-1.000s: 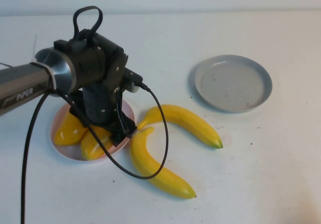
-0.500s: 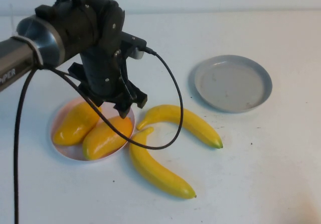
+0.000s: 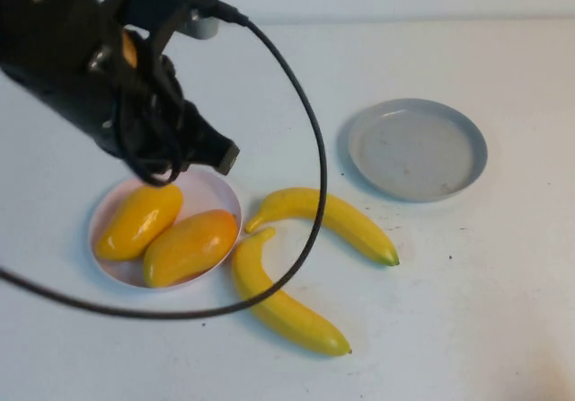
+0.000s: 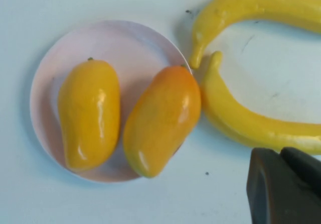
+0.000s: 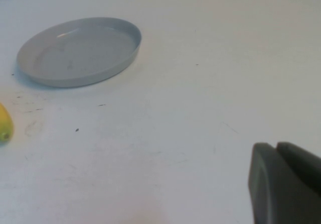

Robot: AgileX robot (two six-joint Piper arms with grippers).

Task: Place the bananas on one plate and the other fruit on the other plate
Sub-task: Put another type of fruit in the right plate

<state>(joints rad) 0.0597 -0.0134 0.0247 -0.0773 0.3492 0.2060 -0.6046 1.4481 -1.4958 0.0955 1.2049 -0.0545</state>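
Observation:
Two mangoes lie side by side on the pale pink plate (image 3: 216, 188): the yellow one (image 3: 135, 221) and the orange-blushed one (image 3: 190, 246). Two bananas (image 3: 328, 217) (image 3: 278, 307) lie on the table just right of that plate. The grey-blue plate (image 3: 418, 149) sits empty at the back right. My left gripper (image 3: 220, 158) hangs high above the pink plate, shut and empty. In the left wrist view it (image 4: 283, 184) shows over the plate (image 4: 130, 48), both mangoes (image 4: 89, 113) (image 4: 161, 119) and the bananas (image 4: 261, 3) (image 4: 241, 123). My right gripper (image 5: 281, 184) is shut and empty, held above bare table well in front of the grey-blue plate (image 5: 80, 50).
The left arm's black cable (image 3: 310, 176) loops down over the bananas and in front of the pink plate. The white table runs to a back edge behind the plates. One banana's tip (image 5: 4, 123) shows in the right wrist view.
My left arm has risen up and away from the pink plate, towards the camera. Both mangoes now lie uncovered on the plate. The bananas have not moved.

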